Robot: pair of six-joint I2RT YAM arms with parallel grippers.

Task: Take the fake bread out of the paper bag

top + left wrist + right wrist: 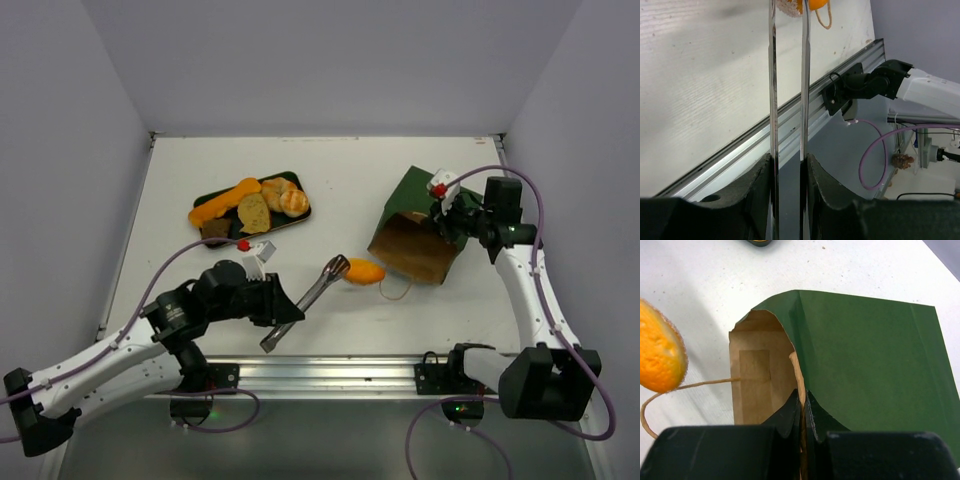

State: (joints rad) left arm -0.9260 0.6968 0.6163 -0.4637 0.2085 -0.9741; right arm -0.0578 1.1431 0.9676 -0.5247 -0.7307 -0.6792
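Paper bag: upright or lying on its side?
On its side: the paper bag shows its brown inside, mouth facing sideways across the table.

Dk green tray (291, 178) back-left on white table (400, 160), metal tongs (310, 296) nr front rail (330, 370).

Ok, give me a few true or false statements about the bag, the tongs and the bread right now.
The paper bag lies on its side, mouth open. True.
The right gripper hangs open above the bag. False: it is shut on the bag's edge.
The left gripper holds metal tongs. True.
The orange bread piece is inside the bag. False: it is outside, by the bag's mouth, at the tongs' tips.
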